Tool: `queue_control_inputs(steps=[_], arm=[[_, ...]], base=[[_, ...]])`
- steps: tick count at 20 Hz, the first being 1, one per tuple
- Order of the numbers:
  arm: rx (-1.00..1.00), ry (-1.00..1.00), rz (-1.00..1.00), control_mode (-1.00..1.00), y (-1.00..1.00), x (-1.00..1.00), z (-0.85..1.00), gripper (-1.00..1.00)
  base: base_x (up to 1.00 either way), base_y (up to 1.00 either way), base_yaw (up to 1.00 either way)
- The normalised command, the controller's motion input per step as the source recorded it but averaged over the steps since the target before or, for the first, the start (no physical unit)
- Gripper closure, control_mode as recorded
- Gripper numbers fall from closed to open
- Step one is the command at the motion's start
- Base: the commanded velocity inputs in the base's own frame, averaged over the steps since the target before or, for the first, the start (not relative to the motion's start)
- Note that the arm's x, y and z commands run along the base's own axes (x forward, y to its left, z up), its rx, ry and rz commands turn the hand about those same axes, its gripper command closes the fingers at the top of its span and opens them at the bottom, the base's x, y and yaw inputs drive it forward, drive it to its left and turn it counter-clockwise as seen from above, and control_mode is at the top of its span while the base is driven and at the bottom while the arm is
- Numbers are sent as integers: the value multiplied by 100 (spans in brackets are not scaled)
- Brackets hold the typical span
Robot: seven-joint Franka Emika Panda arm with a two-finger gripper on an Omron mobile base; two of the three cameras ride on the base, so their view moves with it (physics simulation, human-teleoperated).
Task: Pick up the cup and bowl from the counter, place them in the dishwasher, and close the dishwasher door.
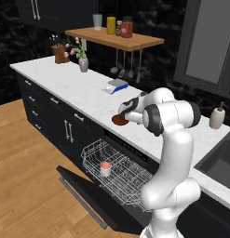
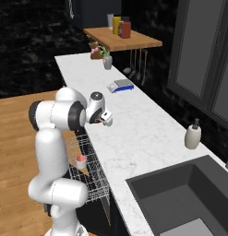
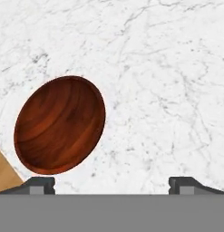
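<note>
Kitchen, rendered: marble counter (image 1: 79, 88) over black cabs, sink (image 2: 180, 193), open dishwasher (image 1: 118, 174) w/ wire rack, wood shelf (image 1: 116, 39) w/ jars, utensils hung below, soap bottle (image 2: 193, 134).

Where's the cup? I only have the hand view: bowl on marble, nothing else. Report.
Observer: The cup stands upright in the dishwasher rack, below the counter's front edge.
Operator: Tell me the door state.
Observer: The door is dropped open, rack pulled out over it.
Operator: Give me the hand's position from the side.
Observer: The gripper hangs just above the bowl, fingers open, not touching it; the bowl sits near the counter's front edge, above the rack.
</note>
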Motion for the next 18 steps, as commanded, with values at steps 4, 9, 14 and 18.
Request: queue_control_inputs(steps=[4, 9, 14, 18], arm=[[0, 0, -2, -100, 3, 42, -28, -100], [0, 1, -1, -100, 12, 44, -24, -100], [0, 5, -1, -100, 17, 44, -27, -100], [0, 4, 0, -100, 17, 36, -27, -100]], base=[[0, 0, 0], [0, 0, 0], [0, 0, 0], [0, 0, 0]])
